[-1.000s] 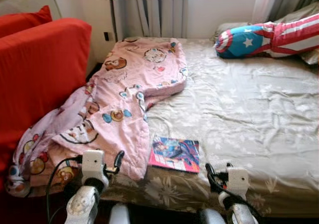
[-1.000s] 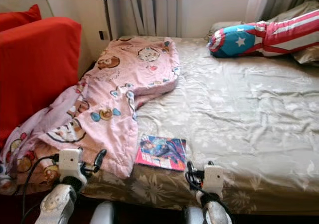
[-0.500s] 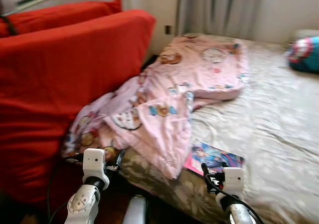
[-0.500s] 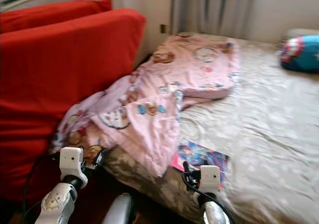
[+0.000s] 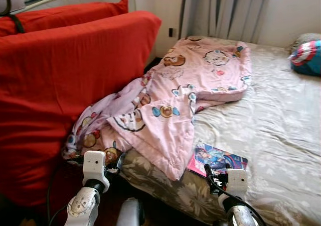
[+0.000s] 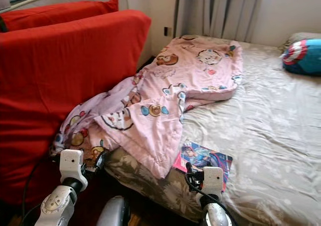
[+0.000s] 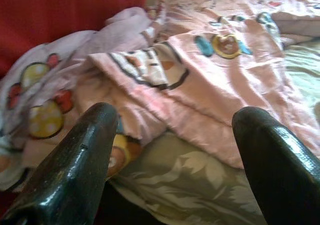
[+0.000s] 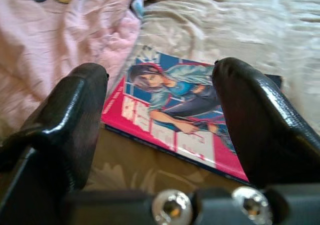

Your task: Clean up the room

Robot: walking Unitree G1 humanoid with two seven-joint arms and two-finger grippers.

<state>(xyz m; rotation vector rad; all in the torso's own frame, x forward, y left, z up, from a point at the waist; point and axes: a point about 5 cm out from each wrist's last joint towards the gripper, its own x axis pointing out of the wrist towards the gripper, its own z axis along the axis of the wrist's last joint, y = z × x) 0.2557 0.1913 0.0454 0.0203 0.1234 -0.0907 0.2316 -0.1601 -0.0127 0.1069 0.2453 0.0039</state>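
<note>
Magazine (image 5: pixel 217 159) lies flat near the bed's (image 5: pixel 271 130) front edge, just beside the hem of a pink cartoon blanket (image 5: pixel 170 103) spilling off toward a red sofa (image 5: pixel 65 80). Right gripper (image 8: pixel 160 115) hovers before the magazine, jaws open; left gripper (image 7: pixel 172 150) faces the blanket, jaws open, empty.

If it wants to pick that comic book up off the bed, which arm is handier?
Probably the right: the right gripper, fingers open, hangs just before the comic book. The left gripper is by the pink blanket.
</note>
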